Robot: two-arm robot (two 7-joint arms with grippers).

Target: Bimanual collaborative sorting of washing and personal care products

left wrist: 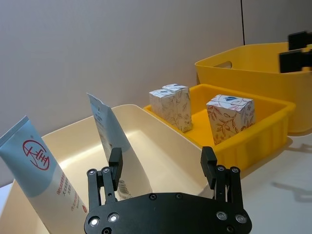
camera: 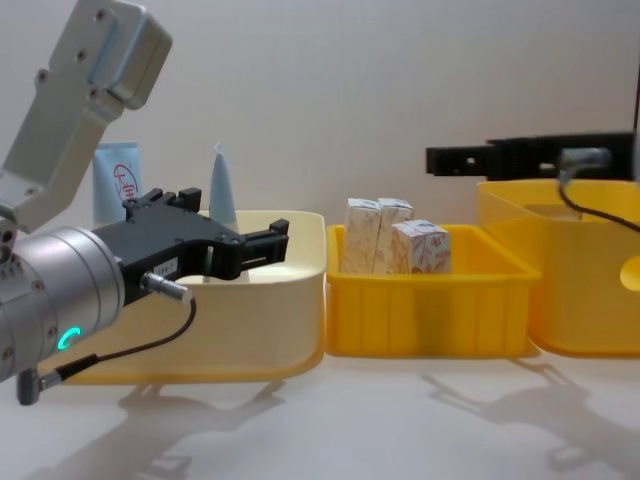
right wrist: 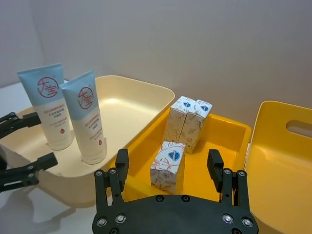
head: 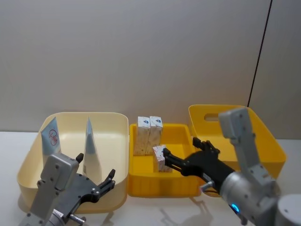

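Observation:
Two pale blue-and-white squeeze tubes [head: 51, 136] [head: 90, 146] with red logos stand upright in the cream bin [head: 120, 141] on the left. Three speckled whitish cartons sit in the shallow yellow tray [head: 181, 132]: two side by side at the back [head: 143, 135] [head: 155, 134], and one alone [head: 161, 157] nearer the front. My left gripper [head: 96, 169] hovers open and empty over the cream bin's front rim, short of the tubes [left wrist: 105, 124]. My right gripper [head: 186, 153] is open and empty above the tray, still short of the lone carton [right wrist: 168, 165].
A deep yellow bin [head: 268, 141] with a handle slot stands at the right, close behind the right arm. The three containers sit side by side on a white table [camera: 400, 420] before a plain grey wall. The tray's right half [right wrist: 219, 161] holds nothing.

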